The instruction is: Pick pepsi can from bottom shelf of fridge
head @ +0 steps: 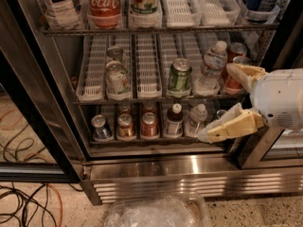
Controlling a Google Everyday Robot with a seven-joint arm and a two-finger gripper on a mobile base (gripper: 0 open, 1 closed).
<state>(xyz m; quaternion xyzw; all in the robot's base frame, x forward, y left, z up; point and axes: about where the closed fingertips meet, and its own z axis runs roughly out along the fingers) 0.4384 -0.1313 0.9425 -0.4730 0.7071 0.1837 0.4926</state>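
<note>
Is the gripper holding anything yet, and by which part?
Nothing is held. The gripper is open at the right of the fridge; the pepsi can stands untouched at the left end of the bottom shelf.

Blue, silver-topped pepsi can (101, 127) stands upright, leftmost on the bottom shelf (142, 146) of the fridge (165, 173); gripper (215, 102) spread wide, centre-right.

The robot's two-finger hand (215, 103) sits at the right edge of the view at mid-height, pointing left. Its white, rounded plastic wrist housing (281, 98) fills the right margin. Two cream-yellow fingers (232, 126) fan out from it, spread wide apart: the upper one angles up and left, the lower one slopes down and left, its tip the leftmost part.
</note>
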